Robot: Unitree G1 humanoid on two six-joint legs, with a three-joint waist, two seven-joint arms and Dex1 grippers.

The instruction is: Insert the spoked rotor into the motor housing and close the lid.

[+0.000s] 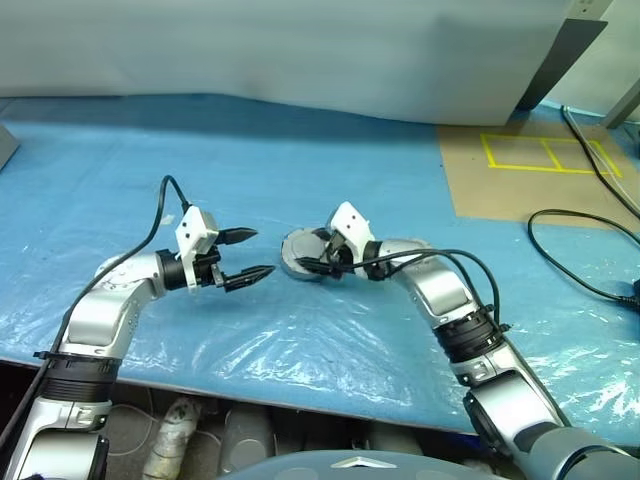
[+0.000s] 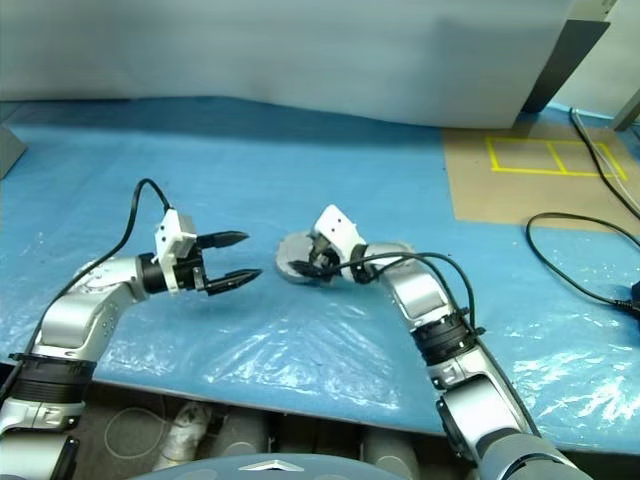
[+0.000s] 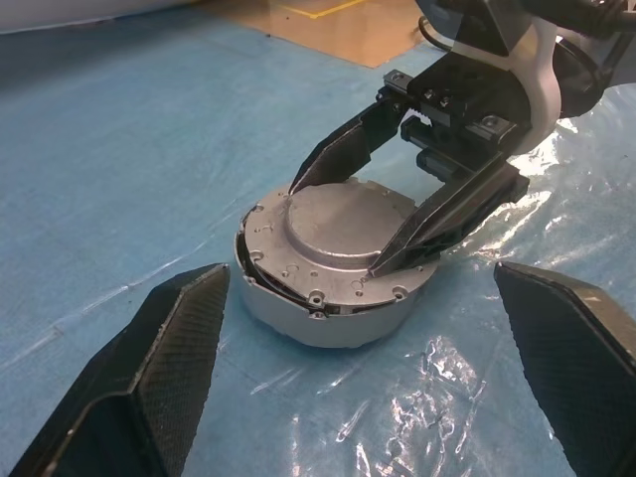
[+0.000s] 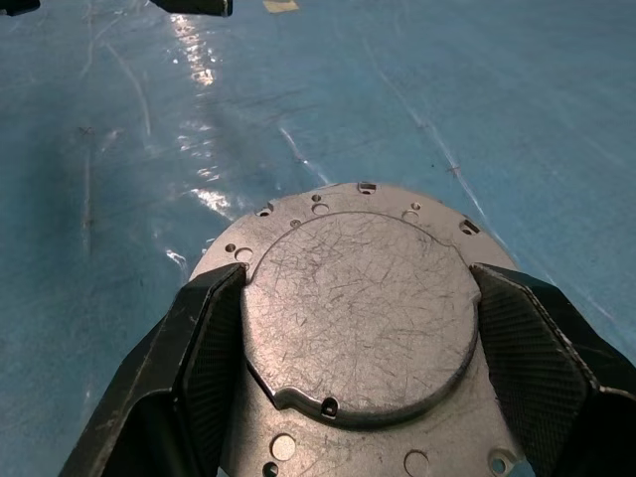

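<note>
The motor housing (image 1: 292, 252) is a round silver puck on the blue sheet mid-table, smooth face up. Its lid (image 4: 358, 318), a scratched plate with a raised round disc, sits a little askew on the body (image 3: 328, 308), with a dark gap at one side. My right gripper (image 1: 308, 252) reaches over it from the right, its fingers (image 4: 209, 338) pressed against opposite sides of the raised disc. My left gripper (image 1: 258, 253) hovers just left of the housing, open and empty, pointing at it. The spoked rotor is hidden.
Crinkled clear plastic (image 1: 300, 340) covers the blue table near its front edge. A brown board with yellow tape (image 1: 530, 165) lies at the back right. Black cables (image 1: 575, 275) loop across the right side. A grey panel (image 1: 300, 50) stands along the back.
</note>
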